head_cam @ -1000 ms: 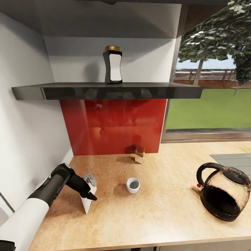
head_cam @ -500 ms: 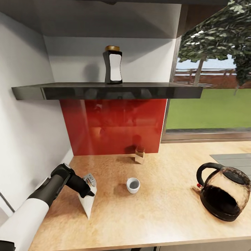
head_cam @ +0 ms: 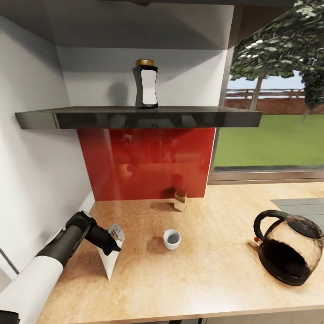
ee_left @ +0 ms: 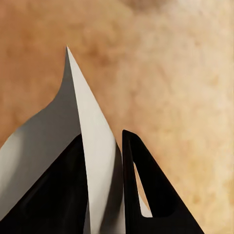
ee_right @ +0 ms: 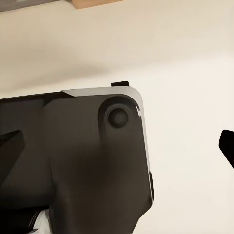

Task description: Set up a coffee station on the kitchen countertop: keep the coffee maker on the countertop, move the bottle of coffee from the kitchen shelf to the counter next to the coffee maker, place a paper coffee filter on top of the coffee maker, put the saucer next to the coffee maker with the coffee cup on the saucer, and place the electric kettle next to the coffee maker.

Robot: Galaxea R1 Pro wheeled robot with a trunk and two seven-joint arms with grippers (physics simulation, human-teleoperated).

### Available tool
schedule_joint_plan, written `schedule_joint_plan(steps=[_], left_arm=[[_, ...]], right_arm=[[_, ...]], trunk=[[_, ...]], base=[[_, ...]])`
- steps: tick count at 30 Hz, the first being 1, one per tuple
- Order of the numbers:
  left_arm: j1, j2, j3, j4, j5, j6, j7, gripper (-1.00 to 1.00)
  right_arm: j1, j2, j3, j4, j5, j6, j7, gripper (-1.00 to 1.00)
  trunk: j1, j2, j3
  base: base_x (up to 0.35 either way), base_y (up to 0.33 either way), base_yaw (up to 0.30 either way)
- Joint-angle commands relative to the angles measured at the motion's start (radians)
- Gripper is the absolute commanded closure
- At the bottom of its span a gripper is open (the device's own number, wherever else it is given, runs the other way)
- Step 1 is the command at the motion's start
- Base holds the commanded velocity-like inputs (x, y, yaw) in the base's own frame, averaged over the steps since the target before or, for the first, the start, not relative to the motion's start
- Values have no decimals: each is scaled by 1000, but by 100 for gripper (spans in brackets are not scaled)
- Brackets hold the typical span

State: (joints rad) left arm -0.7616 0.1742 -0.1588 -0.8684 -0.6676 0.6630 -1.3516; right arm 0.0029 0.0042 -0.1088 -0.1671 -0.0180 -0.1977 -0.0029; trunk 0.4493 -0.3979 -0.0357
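Note:
My left gripper (head_cam: 111, 246) is shut on a white paper coffee filter (head_cam: 108, 265), a cone pointing down just over the kitchen countertop (head_cam: 202, 279) at its left end. In the left wrist view the filter (ee_left: 92, 146) sits between the black fingers (ee_left: 146, 195). The white coffee cup (head_cam: 171, 239) stands to the right of the filter, apart from it. At the right stands the glass electric kettle (head_cam: 290, 254). The bottle of coffee (head_cam: 145, 84) is upright on the dark kitchen shelf (head_cam: 135, 118). The coffee maker and saucer are out of view. My right gripper's fingertip (ee_right: 226, 146) shows wide to the side.
A small brown object (head_cam: 180, 200) stands against the red backsplash (head_cam: 144, 166). A grey cooktop (head_cam: 301, 208) lies at the far right, behind the kettle. A white wall (head_cam: 36, 180) closes the left side. The right wrist view looks at the robot's dark body (ee_right: 73, 161).
The filter's lower point has swung a little to the left in my left gripper, and the gripper has drawn back slightly. Cup, kettle and bottle have not moved.

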Motion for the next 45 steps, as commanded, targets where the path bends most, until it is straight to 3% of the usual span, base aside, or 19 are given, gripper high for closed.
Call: schedule_joint_plan(steps=[1, 16, 22, 29, 35, 38, 42, 45], left_arm=[[-1, 1, -2, -1, -6, 6, -6, 100], [-19, -1, 4, -21, -4, 14, -23, 100], [-85, -2, 5, -40, -6, 18, -24, 100], [-206, -2, 5, -154, -6, 24, -21, 100], [-215, -4, 13, -264, -4, 25, -23, 100], [-217, -4, 35, -280, 24, 26, -22, 100], [-219, -4, 78, -286, 97, 44, -19, 100], [-218, -4, 80, -287, 102, 52, -18, 100]], right_arm=[[0, 0, -3, -2, -2, -2, 0, -100], [0, 2, -5, -4, -2, -2, 0, -100], [0, 2, -7, -7, -3, -2, 0, -100], [0, 2, -8, -10, -4, -3, 0, -100], [0, 2, -8, -12, -5, -7, 0, -100], [0, 2, -11, -12, -6, -6, -1, -100], [0, 2, -12, -12, -7, -5, 0, -100], [0, 2, -12, -12, -7, -5, -1, -100]], trunk=[[1, -2, -2], [1, -2, -2], [1, -2, -2], [1, -2, -2], [1, -2, -2], [1, -2, -2], [1, -2, -2], [1, -2, -2]], base=[[0, 0, 0], [0, 0, 0], [0, 0, 0], [0, 0, 0], [0, 0, 0], [0, 0, 0], [0, -15, 0], [0, -173, 0]])
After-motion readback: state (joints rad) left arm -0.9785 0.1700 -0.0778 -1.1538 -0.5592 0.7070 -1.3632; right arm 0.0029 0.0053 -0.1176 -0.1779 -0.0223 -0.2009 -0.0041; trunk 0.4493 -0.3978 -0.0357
